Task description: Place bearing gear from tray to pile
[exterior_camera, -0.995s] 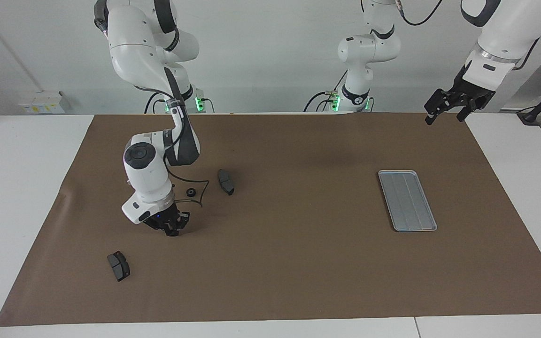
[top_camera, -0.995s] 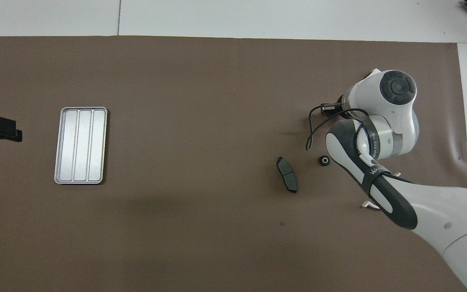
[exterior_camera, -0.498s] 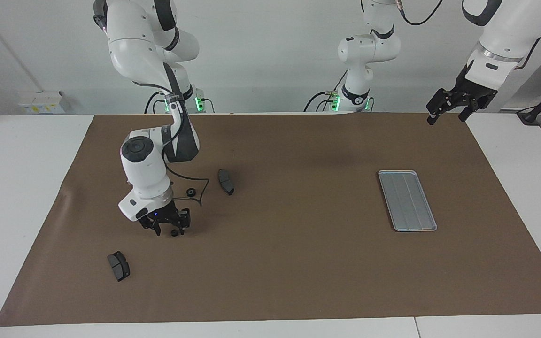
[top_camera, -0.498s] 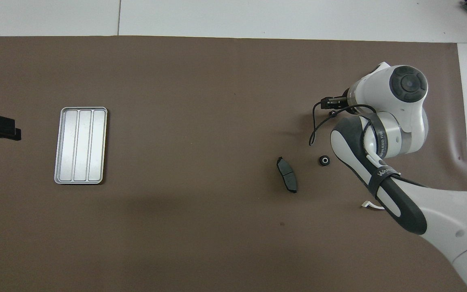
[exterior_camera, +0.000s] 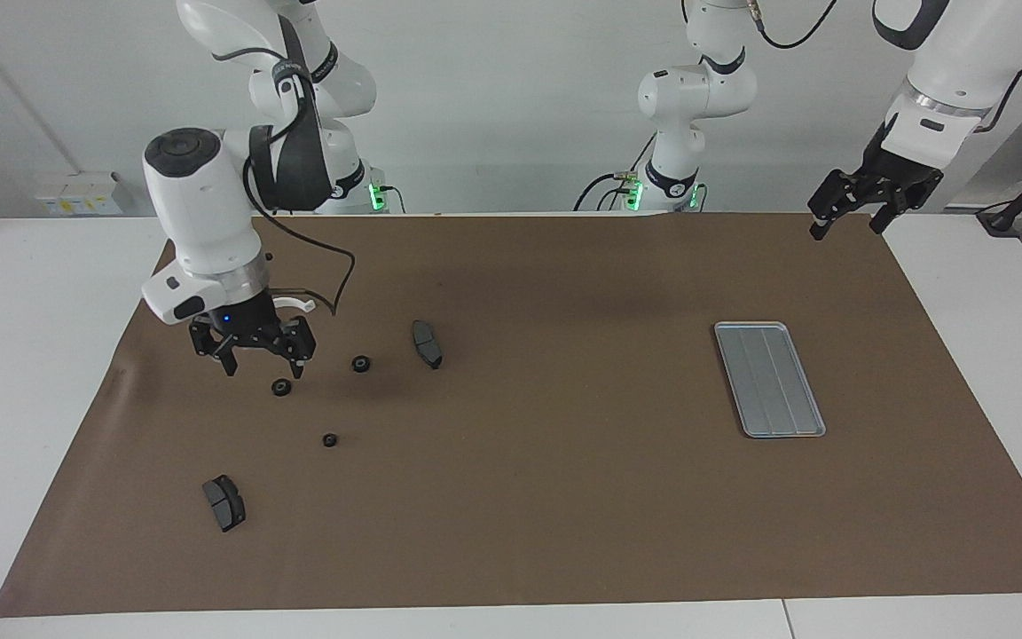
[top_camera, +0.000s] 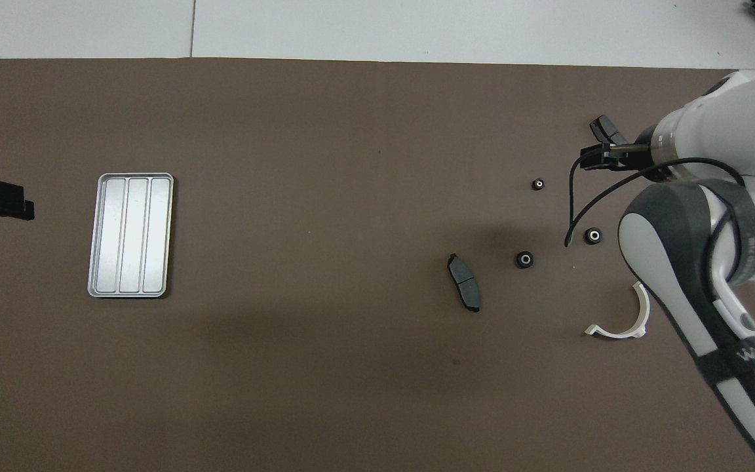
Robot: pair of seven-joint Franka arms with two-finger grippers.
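The grey ridged tray (exterior_camera: 768,379) (top_camera: 130,235) lies bare toward the left arm's end. Three small black bearing gears rest on the brown mat in the pile: one (exterior_camera: 330,439) (top_camera: 537,184) farthest from the robots, one (exterior_camera: 281,387) (top_camera: 592,235) and one (exterior_camera: 361,363) (top_camera: 525,259) nearer. My right gripper (exterior_camera: 261,362) (top_camera: 597,144) hangs open and holds nothing, raised over the mat beside the middle gear. A dark brake pad (exterior_camera: 427,343) (top_camera: 464,292), a second pad (exterior_camera: 224,502) and a white half-ring (top_camera: 620,321) lie around them.
My left gripper (exterior_camera: 846,226) (top_camera: 27,208) waits open in the air over the mat's corner at the left arm's end. The right arm's black cable (top_camera: 587,203) dangles above the gears. The second pad is partly hidden under the right arm in the overhead view.
The right gripper opened and let go of a bearing gear, which now lies on the mat. It then rose and drew back toward the robots. The left arm barely moved.
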